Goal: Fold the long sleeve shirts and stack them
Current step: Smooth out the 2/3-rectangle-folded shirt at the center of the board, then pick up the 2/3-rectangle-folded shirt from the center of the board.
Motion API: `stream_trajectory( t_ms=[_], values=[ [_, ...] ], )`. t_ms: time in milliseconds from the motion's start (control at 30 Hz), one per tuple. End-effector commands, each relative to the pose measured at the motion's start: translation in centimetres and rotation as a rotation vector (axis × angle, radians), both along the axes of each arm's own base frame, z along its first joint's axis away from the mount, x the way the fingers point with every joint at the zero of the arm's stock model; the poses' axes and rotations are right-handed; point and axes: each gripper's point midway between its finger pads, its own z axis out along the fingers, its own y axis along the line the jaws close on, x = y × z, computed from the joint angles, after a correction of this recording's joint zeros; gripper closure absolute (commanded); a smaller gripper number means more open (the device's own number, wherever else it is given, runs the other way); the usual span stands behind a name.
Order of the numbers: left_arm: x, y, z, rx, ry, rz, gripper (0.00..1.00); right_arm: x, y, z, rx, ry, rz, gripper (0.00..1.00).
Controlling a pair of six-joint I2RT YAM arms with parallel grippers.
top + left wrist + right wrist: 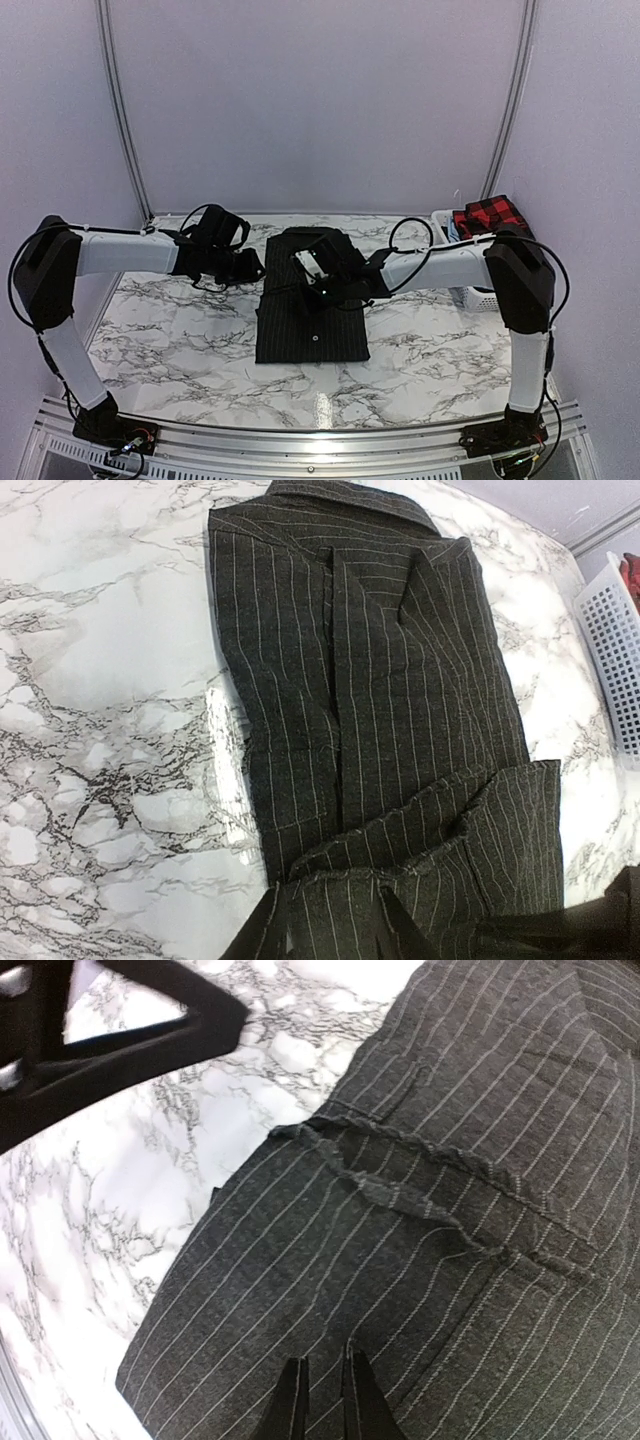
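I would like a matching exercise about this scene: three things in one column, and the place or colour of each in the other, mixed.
1. striped shirt
2. checked shirt
3. basket

a. white lattice, at the far right
b. black, flat in the middle of the table
c. red and black, in the basket

Pairs: 1-b; 2-c; 3-a

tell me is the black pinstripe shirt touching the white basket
Apart. The left wrist view shows a strip of bare marble table between the black pinstripe shirt and the white basket.
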Motion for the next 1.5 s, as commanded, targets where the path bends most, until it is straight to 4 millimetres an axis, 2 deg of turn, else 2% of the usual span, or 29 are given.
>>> stream_trajectory(
  t_ms=[0,167,333,500,533,600,700,867,1000,1200,1267,1400,1467],
  values=[
    [-2.4,0.8,-0.2,-0.021,0.057,-0.024,0.69,2.4,0.5,-0.2,-0.007,-0.045,-0.032,0.90],
    [-5.7,0.1,-0.9,-0.053,0.111,-0.095,0.68,5.4,-1.2,-2.9,-0.071,-0.029,-0.130,0.81],
    [-10.1,-0.3,-3.0,-0.054,0.189,-0.167,0.67,6.1,-1.6,-3.2,-0.078,-0.019,-0.148,0.68],
    [-13.2,-0.1,-4.4,-0.075,0.243,-0.191,0.65,5.6,-2.0,-0.5,-0.048,-0.039,-0.143,0.60],
    [-13.6,-0.2,-4.4,-0.077,0.246,-0.195,0.64,5.5,-2.0,0.8,-0.029,-0.056,-0.139,0.59],
    [-14.2,-0.3,-4.6,-0.087,0.253,-0.195,0.64,5.1,-2.4,2.3,-0.012,-0.073,-0.140,0.58],
    [-15.2,-0.8,-5.1,-0.118,0.277,-0.207,0.63,4.3,-3.3,3.7,-0.007,-0.077,-0.146,0.58],
    [-16.1,-1.4,-5.7,-0.144,0.291,-0.219,0.62,1.6,-6.1,2.8,-0.037,-0.044,-0.149,0.58],
    [-16.6,-1.1,-6.0,-0.141,0.301,-0.212,0.63,0.4,-7.0,2.2,-0.037,-0.020,-0.154,0.60],
    [-17.1,-1.1,-6.4,-0.135,0.313,-0.218,0.63,1.0,-6.1,-0.1,-0.085,0.003,-0.147,0.60],
    [-17.2,-1.1,-6.4,-0.135,0.315,-0.219,0.63,2.0,-6.7,-1.4,-0.141,-0.013,-0.187,0.60],
    [-17.4,-1.0,-6.3,-0.138,0.313,-0.220,0.63,2.7,-8.0,-4.5,-0.225,0.015,-0.224,0.58],
    [-17.5,-1.0,-6.3,-0.136,0.316,-0.221,0.63,2.6,-8.2,-4.3,-0.224,0.021,-0.226,0.57]
  ],
)
